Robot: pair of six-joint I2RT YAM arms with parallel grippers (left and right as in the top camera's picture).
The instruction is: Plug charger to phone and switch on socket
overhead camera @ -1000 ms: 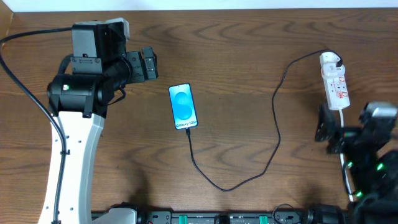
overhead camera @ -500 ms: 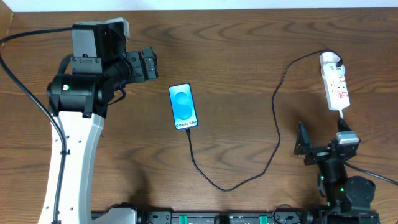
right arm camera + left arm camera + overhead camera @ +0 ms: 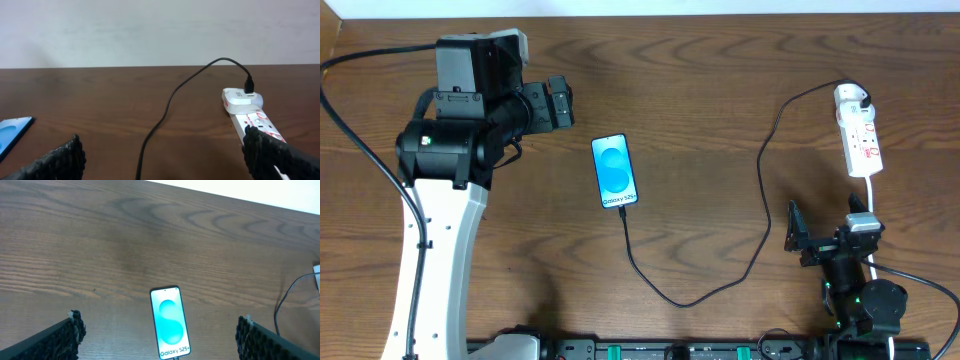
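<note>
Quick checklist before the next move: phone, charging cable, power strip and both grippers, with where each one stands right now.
1. Charger reaches the bottom edge of the phone: ok; fully seated: cannot tell.
2. Phone screen lit: ok.
3. Charger's white plug sits in the socket: ok.
4. Socket switched on: cannot tell, the switch is too small to read.
5. Left gripper open and empty, beside the phone: ok.
6. Right gripper open and empty, short of the socket: ok.
</note>
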